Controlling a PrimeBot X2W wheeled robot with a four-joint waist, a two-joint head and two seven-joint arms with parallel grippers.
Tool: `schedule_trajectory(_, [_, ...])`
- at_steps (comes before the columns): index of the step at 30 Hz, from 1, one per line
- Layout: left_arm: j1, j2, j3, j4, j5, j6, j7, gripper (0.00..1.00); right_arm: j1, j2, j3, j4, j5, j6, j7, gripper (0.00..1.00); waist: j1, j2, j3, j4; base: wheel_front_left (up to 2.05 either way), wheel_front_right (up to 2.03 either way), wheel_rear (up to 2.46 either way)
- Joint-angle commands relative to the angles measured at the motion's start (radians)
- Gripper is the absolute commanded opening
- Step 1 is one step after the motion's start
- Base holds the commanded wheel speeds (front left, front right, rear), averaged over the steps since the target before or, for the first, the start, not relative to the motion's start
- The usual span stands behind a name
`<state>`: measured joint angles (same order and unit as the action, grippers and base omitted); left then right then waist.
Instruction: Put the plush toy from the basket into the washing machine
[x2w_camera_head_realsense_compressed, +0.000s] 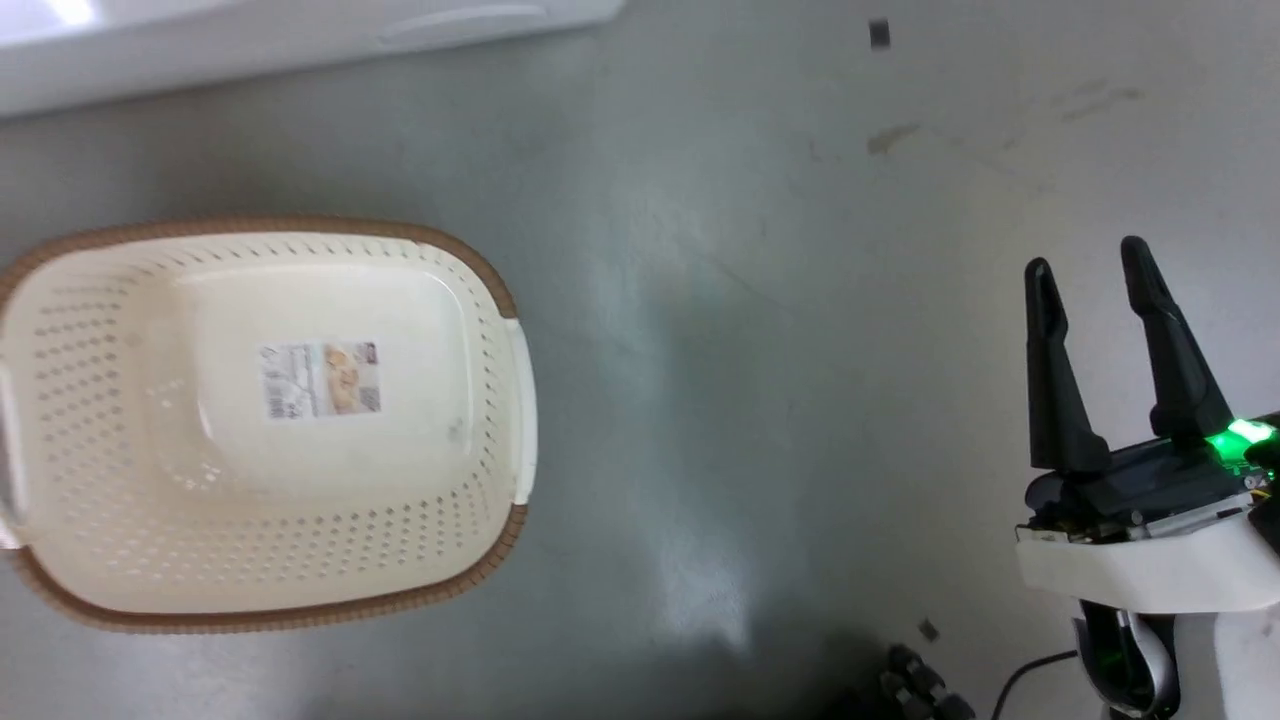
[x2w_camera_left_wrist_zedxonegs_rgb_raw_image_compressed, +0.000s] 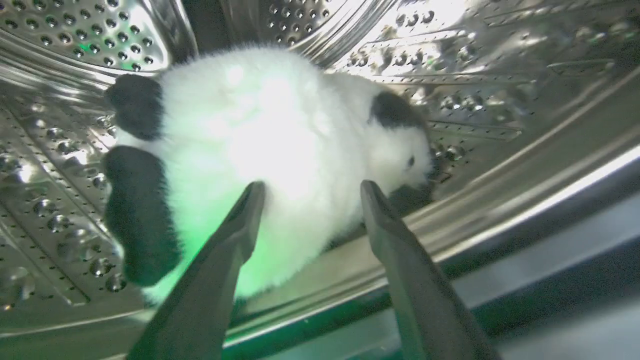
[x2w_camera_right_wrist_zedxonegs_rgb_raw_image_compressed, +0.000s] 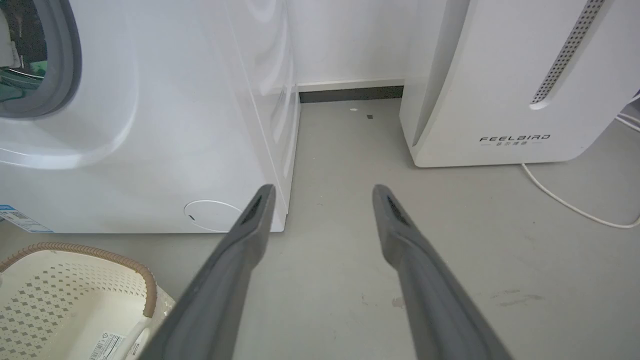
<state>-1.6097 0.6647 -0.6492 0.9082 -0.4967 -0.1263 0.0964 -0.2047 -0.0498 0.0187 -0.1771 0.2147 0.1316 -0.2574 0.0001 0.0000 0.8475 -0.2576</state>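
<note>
Looks released: toy (x2w_camera_left_wrist_zedxonegs_rgb_raw_image_compressed: 260, 130) resting in washer drum (x2w_camera_left_wrist_zedxonegs_rgb_raw_image_compressed: 500, 100), centre frame, left pincer (x2w_camera_left_wrist_zedxonegs_rgb_raw_image_compressed: 311, 186) spread wide at its fur, gripping nothing. Right pincer (x2w_camera_head_realsense_compressed: 1088, 258) open, empty, lower right over floor, likely idling clear of basket (x2w_camera_head_realsense_compressed: 250, 225).

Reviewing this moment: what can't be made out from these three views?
1. Left wrist view: whether the jaws of the left gripper touch the plush toy; they overlap its fur, hiding any contact.
2. Right wrist view: the opening of the washing machine is cut off by the left edge; what sits inside it is unclear.
3. Head view: the print on the label in the basket is too small to read.
</note>
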Motion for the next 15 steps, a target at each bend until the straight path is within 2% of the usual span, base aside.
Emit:
schedule_trajectory(1, [0.036, -0.018, -0.005, 0.015, -0.015, -0.004, -0.03, 1.0, -0.016, 0.0, -0.008, 0.007, -0.008, -0.001, -0.004, 1.0, -0.0001, 0.0, -0.057, 0.028, 0.0, 0.0, 0.0])
schedule_trajectory(2, [0.101, -0.059, 0.013, 0.06, -0.05, 0.003, -0.13, 1.0, -0.014, 0.0, -0.021, 0.026, -0.034, -0.001, -0.004, 1.0, -0.0001, 0.0, -0.131, 0.055, 0.0, 0.0, 0.0])
schedule_trajectory(7, [0.224, -0.133, 0.017, 0.118, -0.077, 0.01, -0.282, 1.0, 0.001, 0.0, -0.043, 0.058, -0.082, -0.001, -0.004, 1.0, -0.0001, 0.0, -0.262, 0.105, 0.0, 0.0, 0.0])
schedule_trajectory(12, [0.351, -0.19, 0.044, 0.107, -0.108, 0.014, -0.352, 1.0, 0.037, 0.0, -0.063, 0.079, -0.123, -0.001, -0.004, 1.0, -0.0001, 0.0, -0.383, 0.158, 0.0, 0.0, 0.0])
schedule_trajectory(15, [0.448, -0.202, 0.058, 0.027, -0.092, 0.023, -0.357, 1.0, 0.063, 0.0, -0.07, 0.092, -0.129, -0.001, -0.004, 1.0, -0.0001, 0.0, -0.45, 0.187, 0.0, 0.0, 0.0])
